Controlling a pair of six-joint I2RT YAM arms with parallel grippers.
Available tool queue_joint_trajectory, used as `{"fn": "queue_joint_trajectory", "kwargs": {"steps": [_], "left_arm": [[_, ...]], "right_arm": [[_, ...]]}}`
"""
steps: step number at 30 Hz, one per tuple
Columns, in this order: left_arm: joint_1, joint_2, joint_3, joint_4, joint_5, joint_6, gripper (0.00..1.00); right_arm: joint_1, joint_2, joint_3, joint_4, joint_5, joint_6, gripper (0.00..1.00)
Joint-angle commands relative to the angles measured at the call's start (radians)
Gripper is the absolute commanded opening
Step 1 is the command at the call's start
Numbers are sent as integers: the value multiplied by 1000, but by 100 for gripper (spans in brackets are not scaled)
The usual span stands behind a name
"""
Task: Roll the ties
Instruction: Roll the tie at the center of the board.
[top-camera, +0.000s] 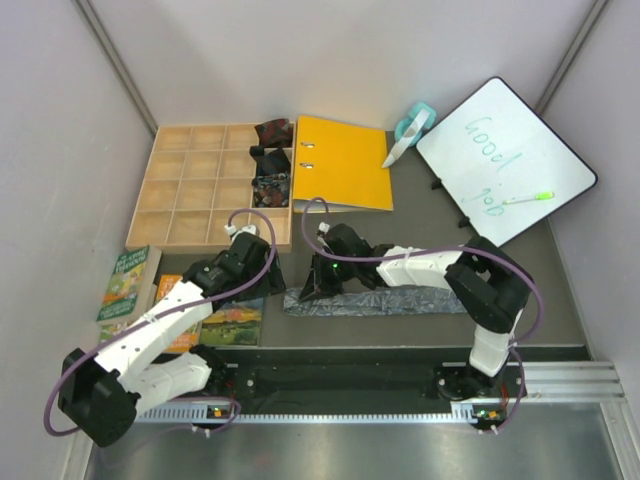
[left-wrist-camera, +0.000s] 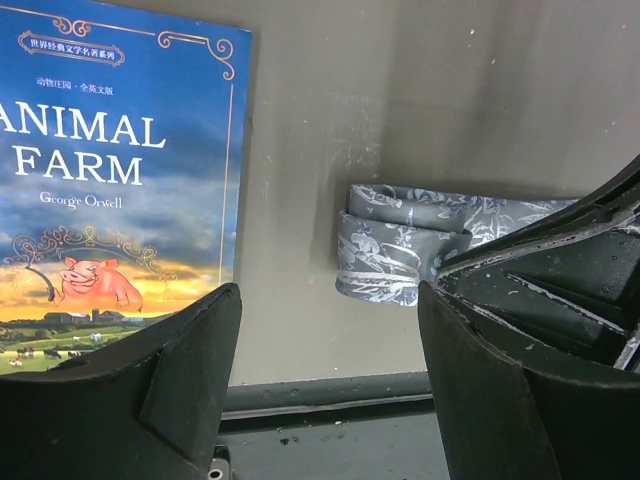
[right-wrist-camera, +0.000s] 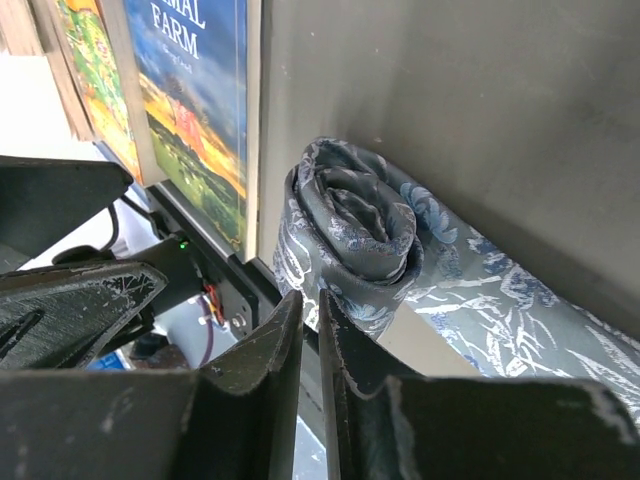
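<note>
At the near edge of the bench (top-camera: 410, 225), between the two arms, we have the grey-blue tie (top-camera: 400, 300) lying flat, running left to right under the right arm. Its left end is rolled up a few turns (loose coil, the layers show clearly in the right wrist view). That coil sits near the Animal Farm book (left-wrist-camera: 120, 170), with a strip of bare bench between them. Right claw (right-wrist-camera: 310, 300): fingers closed down to a thin slit, tips right up against the near side of the coil. We can't tell whether any fabric is pinched between them. Left claw (left-wrist-camera: 330, 290): spread wide, nothing in it, hanging low over the bare strip between book and coil, with the coil just beyond its right finger. The other ties are already small rolls in the rightmost column of the wooden tray (top-camera: 155, 180) at the back left: dark red roll (top-camera: 273, 130) at the far end, black roll (top-camera: 266, 160) next, dark speckled roll (top-camera: 270, 190) nearest us. An orange binder (top-camera: 345, 160) lies just right of the tray, and a whiteboard (top-camera: 505, 160) is at the back right.
</note>
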Motion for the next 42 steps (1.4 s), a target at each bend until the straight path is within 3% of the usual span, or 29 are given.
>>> {"fn": "queue_joint_trajectory", "kwargs": {"steps": [1, 13, 22, 42], "left_arm": [[5, -22, -11, 51, 13, -8, 75], [5, 10, -60, 131, 90, -14, 73], [5, 34, -134, 277, 205, -11, 72], [5, 159, -190, 471, 240, 6, 56]], "right_arm": [[-10, 3, -2, 30, 15, -37, 12], [-53, -17, -88, 53, 24, -63, 12], [-64, -8, -108, 73, 20, -67, 11], [-77, -8, -143, 99, 9, -72, 11]]}}
